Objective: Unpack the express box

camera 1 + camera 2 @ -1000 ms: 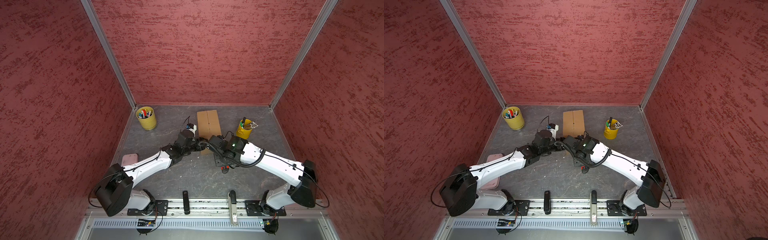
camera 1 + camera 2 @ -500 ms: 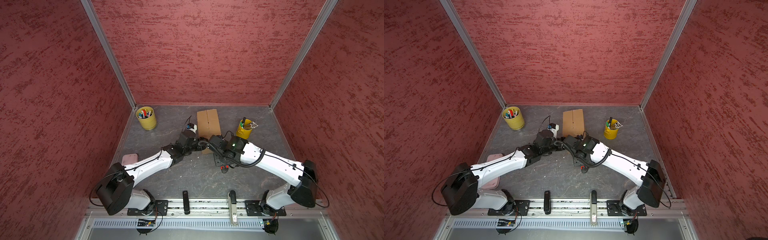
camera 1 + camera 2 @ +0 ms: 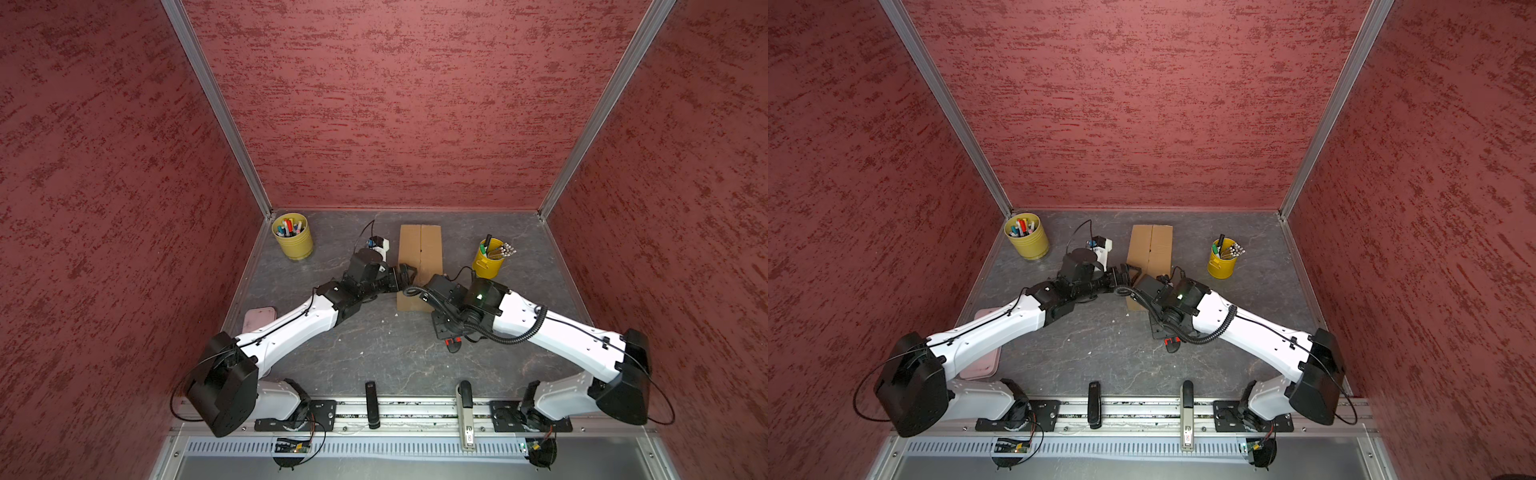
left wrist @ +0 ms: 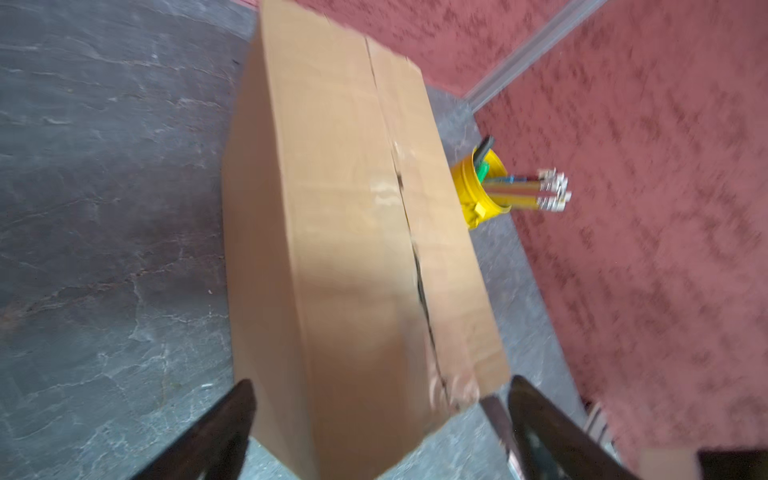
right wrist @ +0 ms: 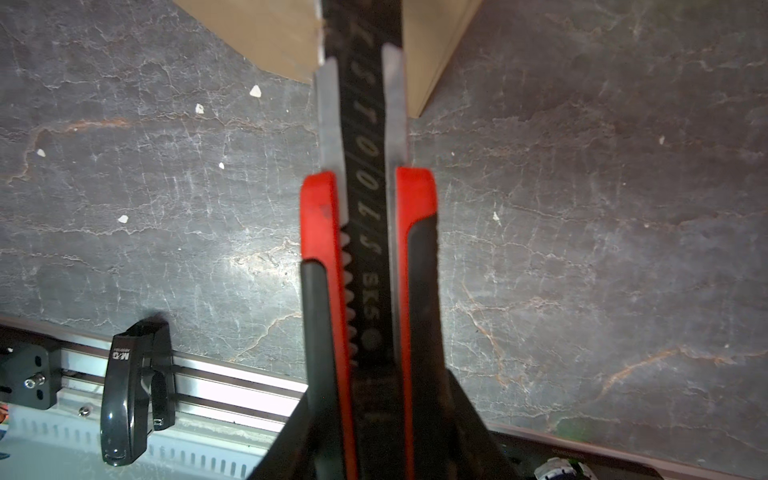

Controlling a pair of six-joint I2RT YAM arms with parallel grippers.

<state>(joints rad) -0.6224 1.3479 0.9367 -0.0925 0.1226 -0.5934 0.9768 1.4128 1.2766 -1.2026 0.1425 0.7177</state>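
Observation:
The express box (image 3: 419, 253) (image 3: 1150, 247), a brown carton, lies flat at the table's back middle in both top views. In the left wrist view the express box (image 4: 353, 228) has its flaps down, with a dark ragged slit along the centre seam. My left gripper (image 3: 405, 274) (image 3: 1128, 272) (image 4: 380, 386) is open, its fingers spread either side of the box's near end. My right gripper (image 3: 445, 328) (image 3: 1163, 328) (image 5: 374, 415) is shut on a red and black utility knife (image 5: 365, 232) (image 3: 453, 344). The knife's blade end reaches the box's near edge (image 5: 270, 33).
A yellow cup of markers (image 3: 293, 237) stands back left. A yellow cup of pencils (image 3: 488, 262) (image 4: 482, 195) stands right of the box. A pink tray (image 3: 259, 319) lies under the left arm. Two staplers (image 3: 372, 403) (image 3: 465, 411) sit on the front rail.
My left gripper's jaws have spread wide at the box's near end. The right arm and knife have stayed put.

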